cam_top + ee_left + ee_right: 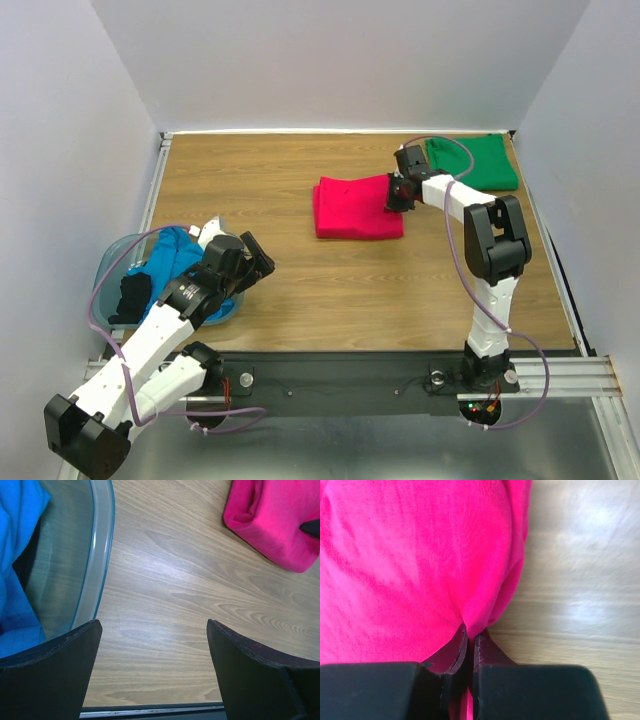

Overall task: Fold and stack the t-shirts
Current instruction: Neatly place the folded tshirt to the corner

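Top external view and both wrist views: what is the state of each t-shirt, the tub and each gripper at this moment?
crimson-pink t-shirt: folded, lying flat, its right edge pinched.
green t-shirt: folded, lying flat at the far right.
blue t-shirt: unfolded, bunched inside the tub.
tub: upright, holding cloth.
left gripper: jaws open, empty.
right gripper: jaws shut on the crimson-pink t-shirt.

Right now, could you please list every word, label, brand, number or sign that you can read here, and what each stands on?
There is none to read.
The folded crimson-pink cloth t-shirt, the emerald green cloth t-shirt, the bright blue cloth t-shirt and the translucent grey-blue plastic tub show no print or label.
The white-and-black left arm and right arm show no legible marking in any view.
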`<state>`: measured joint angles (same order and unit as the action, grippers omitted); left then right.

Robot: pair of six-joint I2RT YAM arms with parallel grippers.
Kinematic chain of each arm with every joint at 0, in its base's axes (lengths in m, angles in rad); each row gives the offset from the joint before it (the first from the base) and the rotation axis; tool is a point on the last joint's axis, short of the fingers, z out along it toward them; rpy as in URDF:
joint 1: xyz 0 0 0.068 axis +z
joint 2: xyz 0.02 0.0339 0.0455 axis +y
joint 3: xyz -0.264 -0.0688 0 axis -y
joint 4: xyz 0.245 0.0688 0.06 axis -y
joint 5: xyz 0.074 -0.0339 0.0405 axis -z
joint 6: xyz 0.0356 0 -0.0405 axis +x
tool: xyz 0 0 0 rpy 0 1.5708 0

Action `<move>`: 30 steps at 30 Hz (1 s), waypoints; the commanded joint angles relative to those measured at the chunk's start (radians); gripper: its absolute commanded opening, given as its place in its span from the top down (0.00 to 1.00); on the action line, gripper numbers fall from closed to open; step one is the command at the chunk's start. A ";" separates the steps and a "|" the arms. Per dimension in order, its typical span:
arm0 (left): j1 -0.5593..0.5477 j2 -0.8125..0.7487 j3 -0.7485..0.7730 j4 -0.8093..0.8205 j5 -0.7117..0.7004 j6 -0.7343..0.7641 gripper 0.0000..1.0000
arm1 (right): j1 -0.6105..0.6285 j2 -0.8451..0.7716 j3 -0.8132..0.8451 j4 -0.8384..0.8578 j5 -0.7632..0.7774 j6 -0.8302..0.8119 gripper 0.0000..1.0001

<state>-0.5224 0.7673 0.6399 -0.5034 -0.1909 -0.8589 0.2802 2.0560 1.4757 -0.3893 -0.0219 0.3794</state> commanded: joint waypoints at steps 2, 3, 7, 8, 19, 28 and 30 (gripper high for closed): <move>-0.002 0.007 0.009 0.000 -0.053 -0.002 0.02 | 0.010 -0.077 0.119 0.007 0.151 -0.221 1.00; -0.002 0.018 0.014 0.005 -0.058 0.003 0.01 | 0.007 -0.077 0.138 0.006 0.192 -0.246 1.00; -0.002 0.062 0.041 0.011 -0.074 0.014 0.02 | -0.006 -0.070 0.233 -0.006 0.296 -0.370 1.00; -0.002 0.081 0.047 0.011 -0.079 0.015 0.02 | -0.012 -0.066 0.274 -0.010 0.310 -0.404 1.00; -0.001 0.242 0.113 0.029 -0.119 0.049 0.02 | -0.130 0.007 0.481 -0.043 0.427 -0.550 1.00; 0.001 0.351 0.144 0.057 -0.116 0.069 0.02 | -0.210 0.032 0.578 -0.051 0.445 -0.651 1.00; 0.002 0.356 0.147 0.054 -0.120 0.070 0.02 | -0.228 0.029 0.598 -0.051 0.447 -0.666 1.00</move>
<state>-0.5217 1.1118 0.7612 -0.4522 -0.2935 -0.8009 0.0696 2.0914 1.9942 -0.4782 0.3866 -0.2283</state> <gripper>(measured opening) 0.985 0.050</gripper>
